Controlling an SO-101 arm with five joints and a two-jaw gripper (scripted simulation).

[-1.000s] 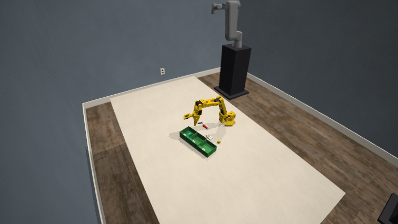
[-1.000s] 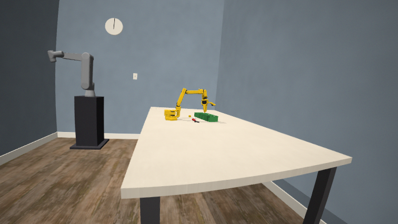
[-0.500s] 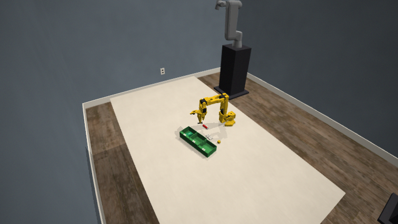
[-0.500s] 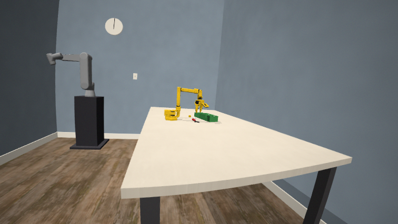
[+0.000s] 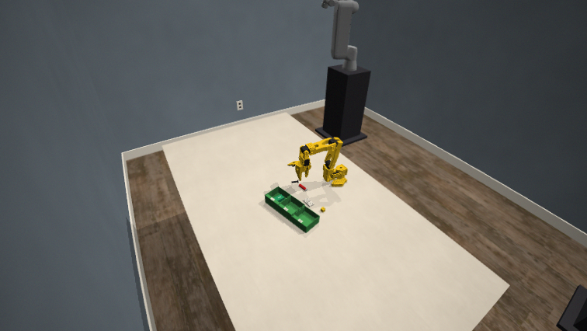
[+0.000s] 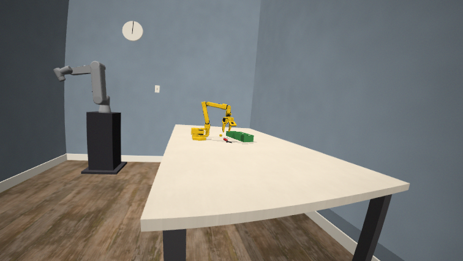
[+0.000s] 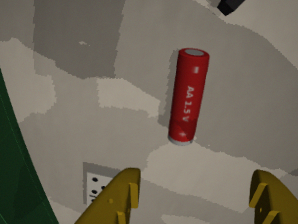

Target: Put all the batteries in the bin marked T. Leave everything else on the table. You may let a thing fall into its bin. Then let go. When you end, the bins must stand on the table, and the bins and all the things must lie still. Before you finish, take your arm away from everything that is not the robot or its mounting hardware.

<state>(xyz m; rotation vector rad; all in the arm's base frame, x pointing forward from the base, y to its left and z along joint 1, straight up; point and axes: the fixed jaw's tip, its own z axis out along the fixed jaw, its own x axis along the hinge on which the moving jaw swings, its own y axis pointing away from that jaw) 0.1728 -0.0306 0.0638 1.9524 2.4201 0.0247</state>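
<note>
The yellow robot's gripper (image 5: 303,175) (image 6: 226,130) (image 7: 195,187) is hanging above the table (image 5: 349,255) (image 6: 259,171) with its jaws spread and nothing between them.
The red battery (image 5: 302,186) (image 6: 225,139) (image 7: 189,96) is lying on its side on the table, outside the green bins (image 5: 306,225) (image 6: 247,138) (image 7: 17,175). In the wrist view it is showing "AA 1.5V" beyond the gap between the fingertips. A small black object (image 5: 294,181) (image 6: 229,141) (image 7: 231,6) is lying near one end of the battery, while a white dotted piece (image 5: 307,202) (image 7: 96,186) is resting between the battery and a small yellow block (image 5: 322,209) (image 6: 220,135). The bins are standing in a joined row of three; their letters are too small to read.

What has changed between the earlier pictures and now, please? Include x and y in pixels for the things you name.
The arm's tool (image 5: 303,178) (image 6: 226,131) (image 7: 195,181) has swung back from above the green bins (image 5: 292,208) (image 6: 239,136) toward the arm's own base. Nothing was visibly taken hold of or let go. The red battery (image 5: 302,186) (image 6: 225,139) (image 7: 189,96), yellow cube (image 5: 322,209) (image 6: 220,135) and bins stayed put.
</note>
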